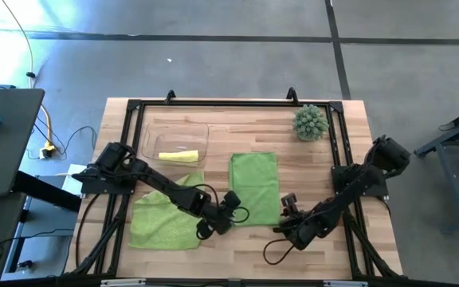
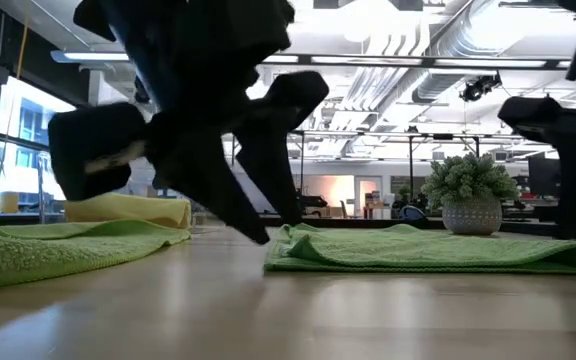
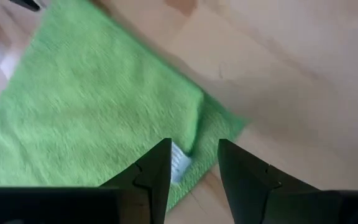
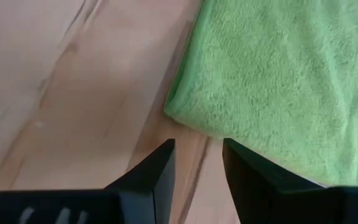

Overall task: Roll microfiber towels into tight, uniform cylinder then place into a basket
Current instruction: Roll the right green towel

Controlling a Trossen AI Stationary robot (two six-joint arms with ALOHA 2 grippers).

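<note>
High view shows me three towels on the table [image 1: 325,247]: a folded lime green towel [image 1: 254,187] in the middle, a looser lime green towel [image 1: 166,217] under my left arm, and a yellow towel [image 1: 178,156] lying rolled inside the clear basket [image 1: 151,134] at the back.

My left gripper [image 1: 231,199] sits at the near left corner of the folded towel. Through the left wrist view its fingers [image 3: 154,177] stand apart, clamped on nothing, and the towel's corner [image 3: 104,118] with a small white tag lies right in the gap between them, the cloth spreading away ahead of the tips.

My right gripper [image 1: 288,205] is at the near right corner of the same towel. In the right wrist view its fingers [image 4: 157,171] are also apart and empty; the towel's rounded corner [image 4: 272,81] lies just ahead of the tips, with bare wood directly between them.

From the low view the folded towel [image 2: 438,250] lies flat, and a spiky green plant in a pot [image 2: 468,195] stands well behind it, far from either set of fingers.
</note>
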